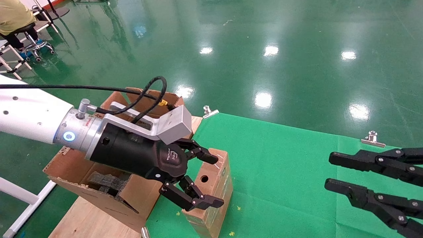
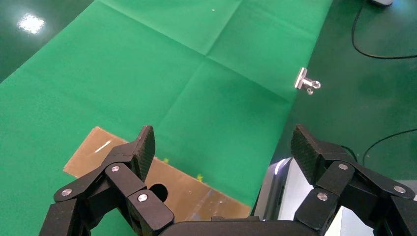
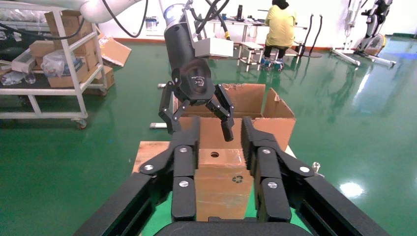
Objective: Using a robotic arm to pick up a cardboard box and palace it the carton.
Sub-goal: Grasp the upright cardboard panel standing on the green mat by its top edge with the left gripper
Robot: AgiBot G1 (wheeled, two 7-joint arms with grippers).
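Brown and taped, the cardboard box (image 1: 211, 195) lies on the green-covered desk (image 1: 290, 172) just beside the carton (image 1: 112, 188), the left claw (image 1: 203, 180) spread above it. In the left wrist view the fingers (image 2: 142, 147) flank nothing, so the approach is judged underway; next comes lowering and closing. The right wrist view shows the closing right claw (image 3: 221, 162) parted, well apart from the box.

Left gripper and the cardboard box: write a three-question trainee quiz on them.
1. True or false: the left gripper is shut on the cardboard box.
2. Which stands nearer the carton? A. the cardboard box B. the right gripper
3. Fill in: the box stands on a ___ cloth.

Key: 1 false, its fingers are spread above the box. 2 A. 3 green.
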